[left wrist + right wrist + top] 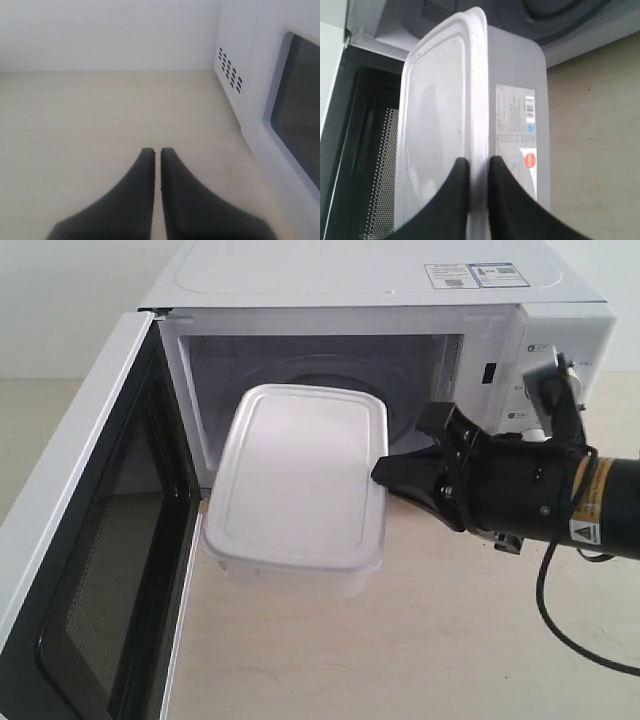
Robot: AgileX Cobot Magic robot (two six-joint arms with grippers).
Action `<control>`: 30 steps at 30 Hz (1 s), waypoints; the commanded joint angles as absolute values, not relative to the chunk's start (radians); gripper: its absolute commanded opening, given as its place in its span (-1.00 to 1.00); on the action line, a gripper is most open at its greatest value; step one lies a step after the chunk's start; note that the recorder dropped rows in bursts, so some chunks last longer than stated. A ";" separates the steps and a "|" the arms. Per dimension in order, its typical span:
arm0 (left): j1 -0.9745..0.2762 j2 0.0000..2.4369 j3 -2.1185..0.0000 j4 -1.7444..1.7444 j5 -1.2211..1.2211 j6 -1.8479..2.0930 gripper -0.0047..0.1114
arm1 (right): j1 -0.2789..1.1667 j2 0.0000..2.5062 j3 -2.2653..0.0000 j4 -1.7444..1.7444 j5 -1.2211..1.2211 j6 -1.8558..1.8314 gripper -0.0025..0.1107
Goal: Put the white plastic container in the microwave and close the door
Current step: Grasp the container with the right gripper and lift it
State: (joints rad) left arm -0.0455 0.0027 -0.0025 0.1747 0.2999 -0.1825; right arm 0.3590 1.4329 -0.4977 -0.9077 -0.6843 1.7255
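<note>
The white plastic container (297,480) hangs tilted in front of the microwave's (370,280) open cavity, its far end just past the opening. My right gripper (385,472) is shut on the rim of its lid (479,100) at the right side. The side label (516,125) shows in the right wrist view. The door (90,540) stands wide open on the left. My left gripper (157,151) is shut with nothing in it, low over the table beside the door (295,110); it does not show in the exterior view.
The glass turntable (330,375) lies inside the cavity behind the container. Control knobs (530,350) sit on the right panel, partly behind my right arm. A black cable (560,610) loops under that arm over the pale wooden table (400,660).
</note>
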 commanded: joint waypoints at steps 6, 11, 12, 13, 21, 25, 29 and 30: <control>-0.042 0.000 0.000 0.169 0.296 -0.192 -0.84 | 0.358 1.272 -0.438 -0.875 -0.615 1.846 -0.96; -0.042 0.000 0.000 0.169 0.296 -0.192 -0.84 | 0.368 1.212 -0.383 -0.866 -0.569 1.932 -0.96; -0.042 0.000 0.000 0.169 0.296 -0.192 -0.84 | 0.384 1.193 -0.377 -0.866 -0.530 1.964 -0.96; -0.042 0.000 0.000 0.169 0.296 -0.192 -0.84 | 0.404 1.173 -0.377 -0.866 -0.488 1.986 -0.96; -0.042 0.000 0.000 0.169 0.296 -0.192 -0.84 | 0.549 1.067 -0.377 -0.887 -0.208 2.097 -0.96; -0.042 0.000 0.000 0.169 0.296 -0.192 -0.84 | 0.593 1.030 -0.393 -0.911 -0.062 2.097 -0.96; -0.042 0.000 0.000 0.169 0.296 -0.192 -0.84 | 0.611 1.008 -0.415 -1.002 0.052 2.097 -0.96; -0.042 0.000 0.000 0.169 0.296 -0.192 -0.84 | 0.621 1.006 -0.420 -1.012 0.080 2.097 -0.96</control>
